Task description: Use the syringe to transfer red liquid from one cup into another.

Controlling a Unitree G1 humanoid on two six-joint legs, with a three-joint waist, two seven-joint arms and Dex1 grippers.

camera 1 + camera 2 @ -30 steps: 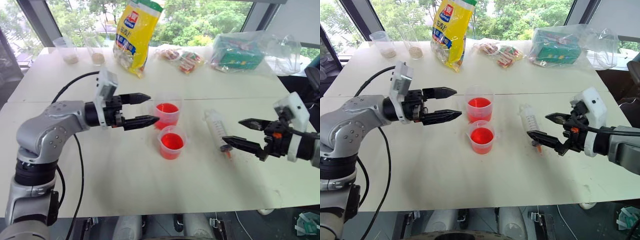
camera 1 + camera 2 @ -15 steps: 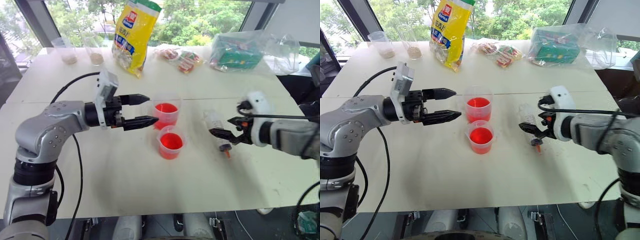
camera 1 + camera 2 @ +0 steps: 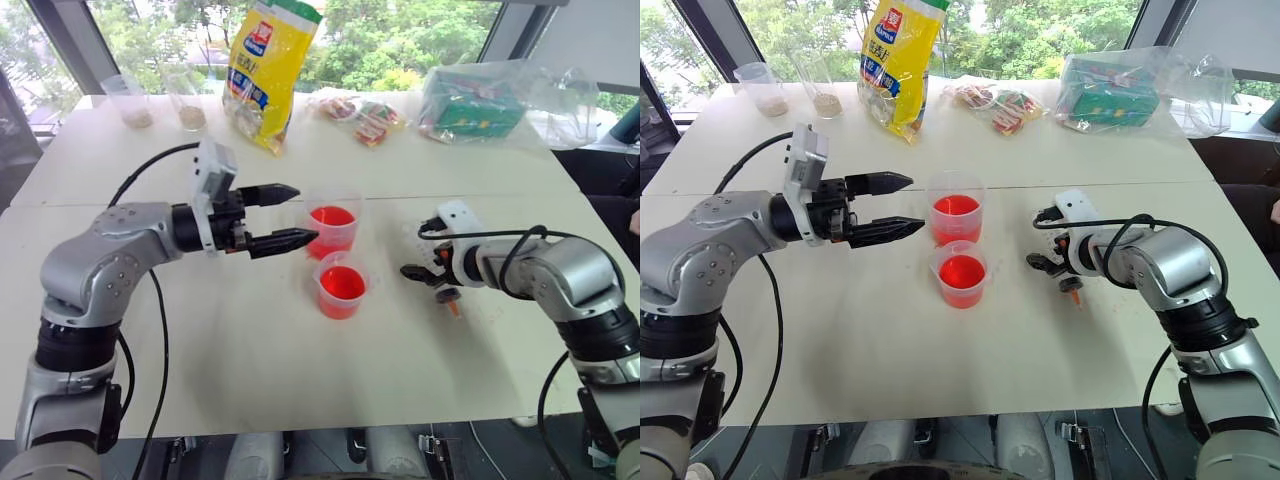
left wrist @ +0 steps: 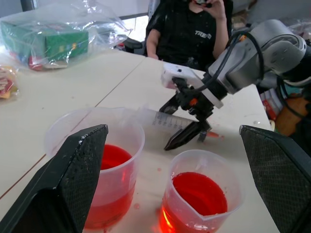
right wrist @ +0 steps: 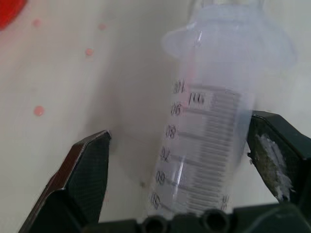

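Right wrist view: my right gripper straddles the syringe unclenched; left gripper released; no transfer begun, 2 cups full.

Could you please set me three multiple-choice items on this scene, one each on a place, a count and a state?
1. Where does the syringe lie?
A. on the table between the right claw's open fingers
B. inside the nearer cup
C. beside the yellow bag

2. How many cups hold red liquid?
A. one
B. two
C. four

3. How does the left claw stand?
A. shut on a cup
B. shut on the syringe
C. open, holding nothing

Answers:
1 A: in the right wrist view the barrel lies on the white table between the fingers of the right claw.
2 B: the farther cup and the nearer cup both show red liquid.
3 C: the left claw has its fingers apart, beside the farther cup, with nothing between them.
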